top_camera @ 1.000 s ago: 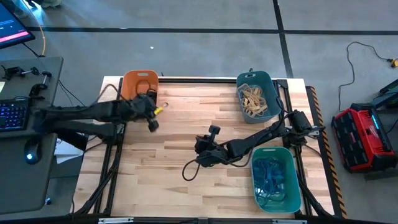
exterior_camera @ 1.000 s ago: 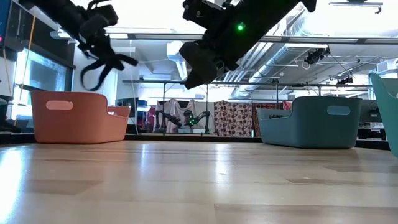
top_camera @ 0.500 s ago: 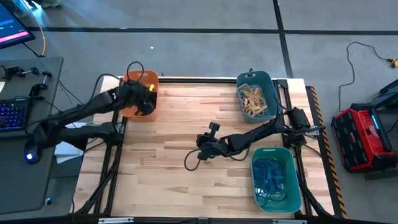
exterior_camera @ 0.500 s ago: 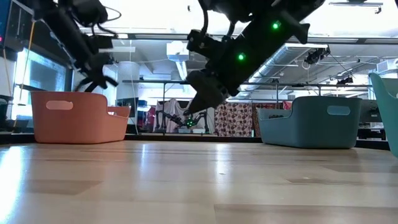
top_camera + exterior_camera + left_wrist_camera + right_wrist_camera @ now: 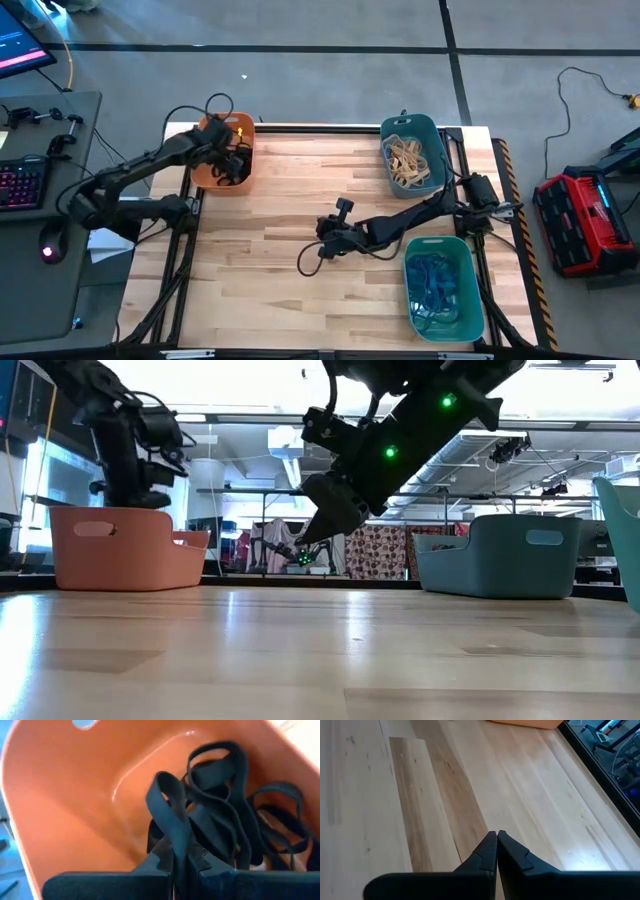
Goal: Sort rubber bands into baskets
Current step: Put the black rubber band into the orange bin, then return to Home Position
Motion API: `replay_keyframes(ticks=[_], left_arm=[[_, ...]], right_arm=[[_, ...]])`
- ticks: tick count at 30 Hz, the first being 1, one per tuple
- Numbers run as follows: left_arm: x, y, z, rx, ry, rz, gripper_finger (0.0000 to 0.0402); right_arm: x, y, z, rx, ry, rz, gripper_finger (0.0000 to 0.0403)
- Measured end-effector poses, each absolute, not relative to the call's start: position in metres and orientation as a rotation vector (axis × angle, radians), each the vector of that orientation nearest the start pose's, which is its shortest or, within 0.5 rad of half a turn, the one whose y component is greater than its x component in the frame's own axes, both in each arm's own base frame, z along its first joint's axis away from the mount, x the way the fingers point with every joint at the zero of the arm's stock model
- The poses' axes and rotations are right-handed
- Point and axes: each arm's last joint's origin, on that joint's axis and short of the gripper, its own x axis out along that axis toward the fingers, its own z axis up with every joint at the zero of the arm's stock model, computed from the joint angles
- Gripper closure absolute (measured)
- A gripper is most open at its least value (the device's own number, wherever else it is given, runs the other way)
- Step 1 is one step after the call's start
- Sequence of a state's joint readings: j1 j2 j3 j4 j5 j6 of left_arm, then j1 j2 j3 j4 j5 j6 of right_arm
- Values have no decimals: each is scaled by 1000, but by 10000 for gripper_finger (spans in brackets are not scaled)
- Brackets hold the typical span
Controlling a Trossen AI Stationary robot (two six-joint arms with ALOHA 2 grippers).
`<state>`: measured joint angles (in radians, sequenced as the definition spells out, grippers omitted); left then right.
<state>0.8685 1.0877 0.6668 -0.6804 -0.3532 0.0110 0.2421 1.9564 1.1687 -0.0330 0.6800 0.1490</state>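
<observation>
My left gripper (image 5: 181, 864) is down inside the orange basket (image 5: 215, 135), shut on a black rubber band (image 5: 167, 805). The basket wall (image 5: 125, 550) hides its fingers in the low view. More black bands (image 5: 235, 820) lie in a heap on the basket floor. My right gripper (image 5: 496, 839) is shut and empty, above the bare wood at the table's middle (image 5: 322, 250), and shows in the low view (image 5: 322, 525). My left gripper pinches the black band between its two fingers, on a doubled stretch (image 5: 179, 847) right at their tips. The fingers come from above, pointing down into the basket. The band's free loop (image 5: 165, 787) sticks out beyond the fingertips toward the basket floor; whether it touches the floor I cannot tell.
A teal basket (image 5: 435, 130) with tan bands (image 5: 407, 160) stands at the far right. A green basket (image 5: 466, 262) with blue bands (image 5: 435, 285) stands at the near right. Bare wood lies between them and the orange basket.
My left gripper has carried the black band from beside the orange basket toward the far edge, then down into the basket, staying shut. My right gripper has tipped and sunk a little toward the table, then kept still.
</observation>
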Motion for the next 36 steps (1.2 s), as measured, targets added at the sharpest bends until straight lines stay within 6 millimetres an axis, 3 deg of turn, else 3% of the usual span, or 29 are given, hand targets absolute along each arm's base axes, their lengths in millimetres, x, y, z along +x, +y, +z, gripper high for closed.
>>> replay_keyframes(ticks=[14,20,26,36], left_arm=[[131,184,208,-409,1242,1001,401],[138,196,199,-406,1305,952,374],[144,191,201,-368,1298,910,325],[152,171,234,-265,1068,905,272]], right_arm=[[389,78,151,-239,708,-454,403],[389,83,152,-232,694,-429,403],[390,85,152,-216,696,-389,403],[398,68,153,-223,708,-228,403]])
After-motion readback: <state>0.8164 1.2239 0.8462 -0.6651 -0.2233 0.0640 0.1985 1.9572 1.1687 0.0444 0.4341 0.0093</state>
